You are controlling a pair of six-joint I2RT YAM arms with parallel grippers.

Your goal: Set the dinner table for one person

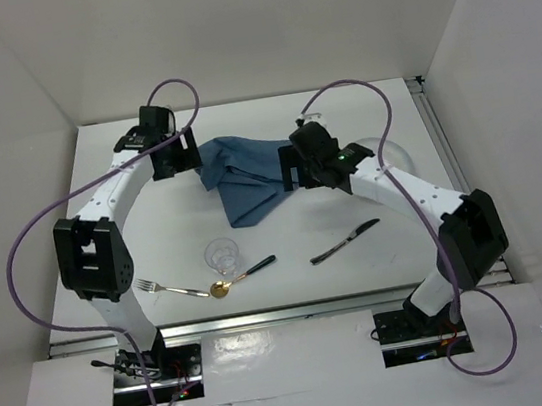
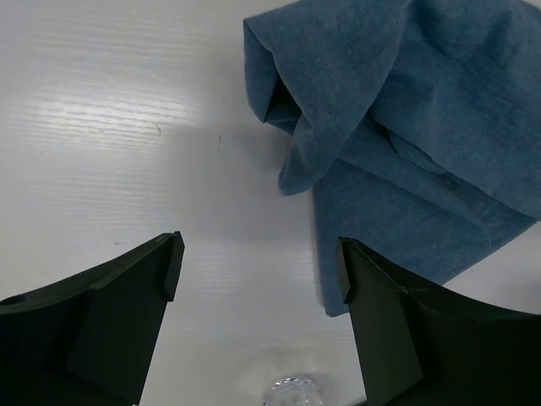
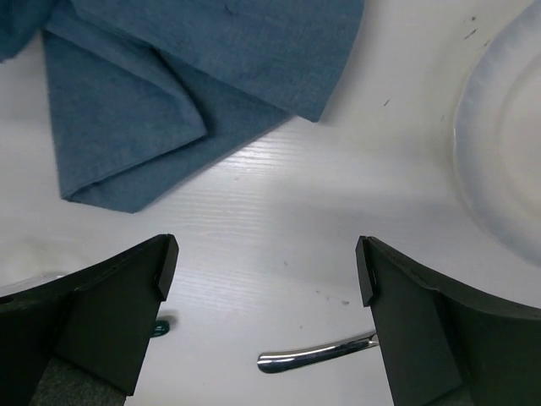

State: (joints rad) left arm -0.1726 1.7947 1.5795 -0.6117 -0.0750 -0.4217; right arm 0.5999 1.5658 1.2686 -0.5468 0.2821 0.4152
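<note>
The dinner table (image 1: 298, 285), a white top with metal rails, fills the middle of the overhead view and carries everything else. The left arm (image 1: 101, 217) arcs up the left side and the right arm (image 1: 421, 192) up the right side, and their wrists meet at either flank of the blue cloth (image 1: 243, 182), which lies rumpled and half folded just above centre, probably because it has to be spread or folded before anything is laid on or beside it. In the left wrist view the left gripper (image 2: 258, 262) hangs with its jaws wide apart and nothing between them, above bare table beside the cloth's lower left corner. The right gripper (image 3: 266, 262) is likewise spread wide and empty, over bare table below the cloth's folded edge. A white plate (image 3: 507, 144) sits at the right edge of the right wrist view, apart from the cloth. The rest sits scattered in the lower middle of the overhead frame, not yet arranged as a setting. A clear glass (image 1: 221, 256) stands upright, the knife (image 1: 345, 241) lies slanted to its right, the dark-handled gold spoon (image 1: 243, 274) lies just below the glass, and the fork (image 1: 167, 288) lies at lower left, its handle reaching toward the spoon's bowl.
</note>
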